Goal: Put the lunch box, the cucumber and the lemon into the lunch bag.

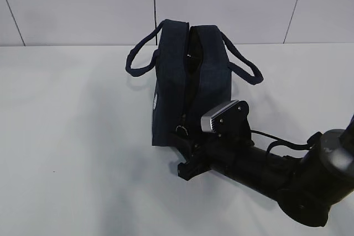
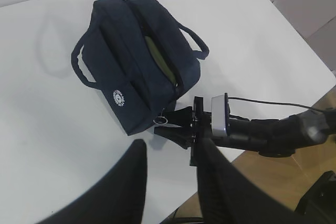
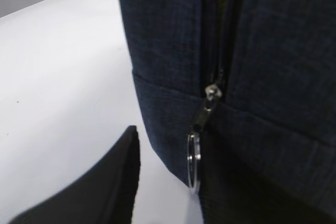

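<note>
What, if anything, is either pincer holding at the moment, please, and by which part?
Nothing is held. The right pincer sits at the lunch bag's silver ring pull without gripping it; the left pincer hangs open, away from the bag.

A white table (image 1: pixel 66 153) is being lit evenly from above; soft shadows are being cast on it; pale wall panels (image 1: pixel 232 4), divided by thin dark seams, are being seen behind; a wooden floor (image 2: pixel 315 166) is being glimpsed beyond the table's edge.

Robot test bench, lab-like.
Bare white tabletop (image 1: pixel 72 136), plain pale panelled wall (image 1: pixel 232 4), black robot arm (image 1: pixel 276 172) with wrist camera (image 1: pixel 221 115).
</note>
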Tool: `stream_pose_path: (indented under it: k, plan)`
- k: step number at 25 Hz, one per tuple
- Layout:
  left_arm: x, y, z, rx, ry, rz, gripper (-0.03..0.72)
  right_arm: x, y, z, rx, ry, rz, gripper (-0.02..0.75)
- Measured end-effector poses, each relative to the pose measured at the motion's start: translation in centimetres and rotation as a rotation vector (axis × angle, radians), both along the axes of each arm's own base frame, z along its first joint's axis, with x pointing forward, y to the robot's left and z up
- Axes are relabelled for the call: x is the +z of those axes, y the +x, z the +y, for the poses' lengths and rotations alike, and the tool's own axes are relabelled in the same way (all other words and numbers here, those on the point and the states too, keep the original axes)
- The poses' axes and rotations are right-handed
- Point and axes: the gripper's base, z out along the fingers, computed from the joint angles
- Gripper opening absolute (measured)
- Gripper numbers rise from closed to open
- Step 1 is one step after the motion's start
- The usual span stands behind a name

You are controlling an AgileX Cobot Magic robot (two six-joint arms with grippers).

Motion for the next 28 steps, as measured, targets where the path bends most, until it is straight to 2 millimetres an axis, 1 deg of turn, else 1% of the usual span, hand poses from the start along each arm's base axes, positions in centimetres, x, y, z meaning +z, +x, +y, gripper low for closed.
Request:
stream_pose_path:
  k: [3,8,9,12,14,17,20,24,28]
  plan:
    - [0.0,0.0,0.0,-0.001,-0.003,0.001,0.236,0.0,0.1,-0.1,-0.013,0.002,0.001,0.207]
    - [-0.1,0.1,-0.1,-0.002,-0.004,0.005,0.236,-0.4,0.1,-0.1,-0.02,-0.001,0.012,0.144]
    - [-0.3,0.4,-0.1,0.0,0.003,0.013,0.236,-0.5,0.1,-0.1,-0.021,-0.002,0.014,0.123]
    - [-1.1,1.5,-0.4,0.003,0.018,0.043,0.236,-0.6,0.1,-0.2,-0.022,-0.005,0.019,0.028]
    - [-1.9,2.3,-0.5,0.007,0.033,0.07,0.237,-0.6,0.1,-0.2,-0.022,-0.005,0.019,0.007]
    - [-4.2,3.5,-0.7,0.014,0.074,0.143,0.237,-0.6,0.1,-0.2,-0.025,-0.004,0.019,0.006]
    - [-6.7,4.0,-0.7,0.017,0.112,0.22,0.236,-0.6,0.1,-0.2,-0.027,-0.004,0.019,0.006]
    - [-10.1,3.9,-0.9,-0.001,0.159,0.32,0.236,-0.5,-0.2,-0.4,-0.028,-0.006,0.023,0.007]
    - [-13.6,2.9,-1.9,-0.074,0.214,0.414,0.237,-0.2,-0.4,-0.5,-0.029,-0.006,0.023,0.006]
